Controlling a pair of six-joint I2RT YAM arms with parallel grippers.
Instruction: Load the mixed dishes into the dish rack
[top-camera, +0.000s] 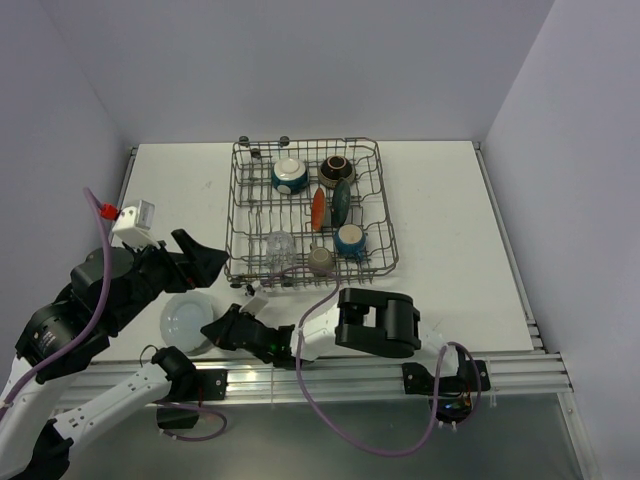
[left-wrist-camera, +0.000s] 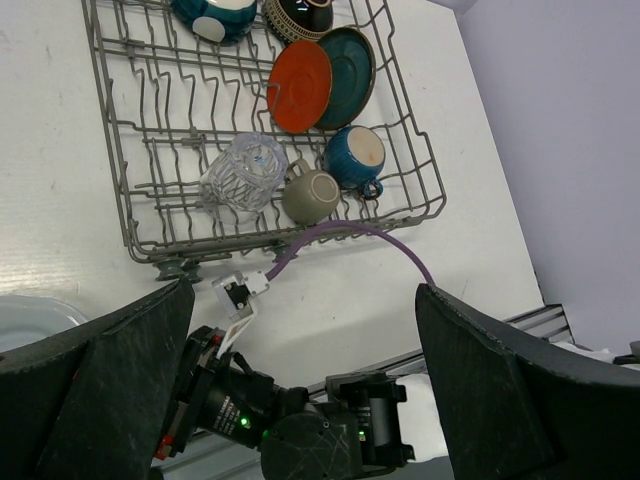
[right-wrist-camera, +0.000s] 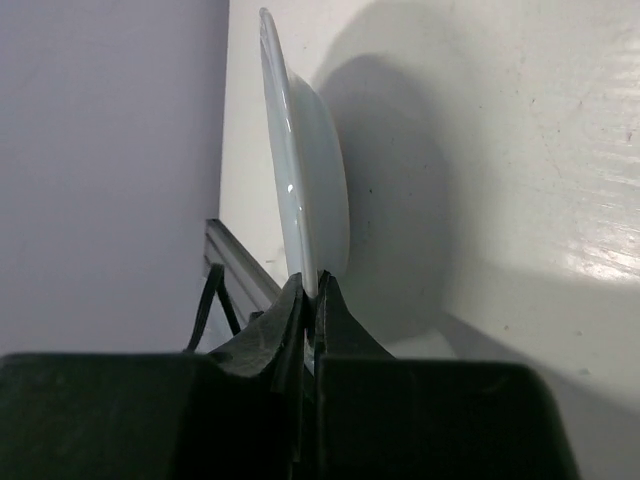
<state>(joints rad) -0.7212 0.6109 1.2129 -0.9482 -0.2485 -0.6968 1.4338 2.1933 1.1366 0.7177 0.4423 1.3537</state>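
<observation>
The dish rack (top-camera: 310, 210) stands on the white table (top-camera: 440, 250), towards its far side, and the last loose dish, a pale plate (top-camera: 188, 320), lies off the rack's near-left corner, just outside the wire. The right jaws are closed tight on this plate's rim: in the right wrist view the two dark fingers (right-wrist-camera: 275, 330) meet on the thin edge with no gap, and the plate runs away from them edge-on, with its underside turned to the table. Whether it rests on the table or is just off it, I cannot tell. The left jaws hang wide open and hold nothing; their fingers (left-wrist-camera: 100, 390) frame the left wrist view, which looks down on the rack's near edge from the near-left. Inside the rack, a teal bowl with a white inside (top-camera: 290, 175) and a brown bowl (top-camera: 335, 168) sit along the far row. An orange-red plate (top-camera: 318, 207) and a teal plate (top-camera: 342, 200) stand on edge side by side in the middle, touching or nearly so. Along the near row lie a clear glass (top-camera: 280, 245) towards the left, a beige cup (top-camera: 320, 261) just beside it, and a blue mug (top-camera: 350, 240) to the right of the cup. A purple cable (left-wrist-camera: 350, 235) arcs over the table just in front of the rack's near edge.
</observation>
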